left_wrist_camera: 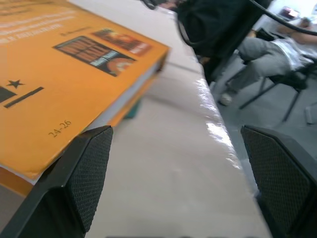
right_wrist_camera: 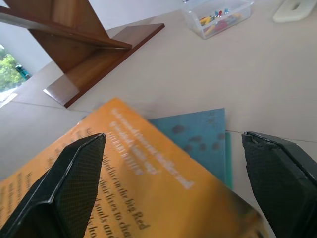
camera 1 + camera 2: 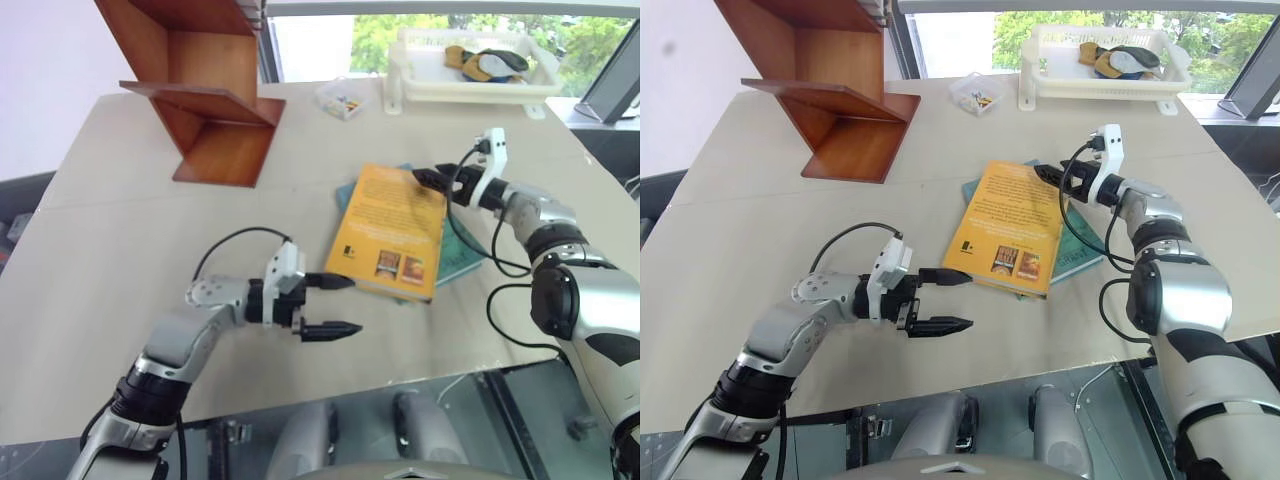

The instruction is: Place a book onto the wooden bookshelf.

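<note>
Spanning most of the head views is the beige table [image 3: 120, 200]; the wooden bookshelf [image 3: 205, 95], reddish-brown with slanted panels, stands at its far left corner. A white plastic tray [image 3: 470, 80] holding a few items sits at the far right edge, with a small clear box [image 3: 340, 98] of coloured bits just left of it. The book [image 3: 392, 230], thick and orange-yellow, lies flat toward the right of the table's middle, on top of a thinner teal book [image 3: 462, 255] whose edge shows at its right side. The left gripper [image 3: 332, 303] hovers just off the book's near left corner, pointing toward it, fingers spread wide and holding nothing; in the left wrist view the book's corner lies beside one finger [image 1: 84, 173], contact not clear. The right gripper [image 3: 437, 181] is at the book's far right corner; in the right wrist view its fingers [image 2: 74, 183] stand wide apart, straddling the cover's far end, gripping nothing.
</note>
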Controlling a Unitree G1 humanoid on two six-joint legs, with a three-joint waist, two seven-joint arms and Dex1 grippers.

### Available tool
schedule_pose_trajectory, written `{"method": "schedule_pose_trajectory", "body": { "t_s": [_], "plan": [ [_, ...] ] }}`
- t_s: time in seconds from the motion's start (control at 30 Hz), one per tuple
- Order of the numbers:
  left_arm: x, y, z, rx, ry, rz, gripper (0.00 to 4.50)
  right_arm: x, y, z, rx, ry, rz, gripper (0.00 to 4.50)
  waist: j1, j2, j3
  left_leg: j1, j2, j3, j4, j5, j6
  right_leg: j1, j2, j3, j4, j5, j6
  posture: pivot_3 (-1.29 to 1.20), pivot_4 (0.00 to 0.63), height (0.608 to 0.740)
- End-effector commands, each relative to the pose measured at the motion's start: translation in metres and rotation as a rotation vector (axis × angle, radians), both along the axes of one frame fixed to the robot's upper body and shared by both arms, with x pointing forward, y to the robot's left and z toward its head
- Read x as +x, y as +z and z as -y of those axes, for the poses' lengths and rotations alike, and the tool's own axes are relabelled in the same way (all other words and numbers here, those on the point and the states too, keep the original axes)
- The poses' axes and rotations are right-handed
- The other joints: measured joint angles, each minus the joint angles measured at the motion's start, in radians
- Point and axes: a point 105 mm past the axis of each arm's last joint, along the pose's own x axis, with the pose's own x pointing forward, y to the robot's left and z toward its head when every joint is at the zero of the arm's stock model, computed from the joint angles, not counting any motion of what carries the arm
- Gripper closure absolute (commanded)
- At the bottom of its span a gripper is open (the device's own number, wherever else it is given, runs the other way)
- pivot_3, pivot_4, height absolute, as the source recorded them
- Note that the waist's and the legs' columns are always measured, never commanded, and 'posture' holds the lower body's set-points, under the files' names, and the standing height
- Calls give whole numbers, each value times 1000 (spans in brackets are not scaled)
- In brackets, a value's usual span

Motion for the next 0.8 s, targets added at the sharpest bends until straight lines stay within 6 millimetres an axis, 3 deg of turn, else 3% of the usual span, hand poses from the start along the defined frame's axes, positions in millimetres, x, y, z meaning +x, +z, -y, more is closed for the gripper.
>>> {"method": "schedule_pose_trajectory", "body": {
  "t_s": [0.03, 0.5, 0.8],
  "plan": [
    [2, 3, -1, 17, -7, 45, 48, -1, 4, 5, 4, 3, 17, 0, 0, 0, 0, 0, 0, 0, 0, 0, 0, 0, 0, 0, 0, 0, 0, 0, 150, 740],
    [38, 9, -19, 50, 123, 156, 48, -24, -10, 17, -30, 174, -26, 0, 1, 0, 0, 0, -1, 0, -1, 0, 0, 0, -1, -1, 0, 0, 0, 0, 150, 740],
    [66, 10, -35, 108, 208, 228, 48, -39, -1, 34, -8, 242, -3, 0, 1, 0, 0, 0, -1, 0, -1, 0, 0, -1, -1, 0, 1, 0, 0, 0, 150, 740]
  ]
}}
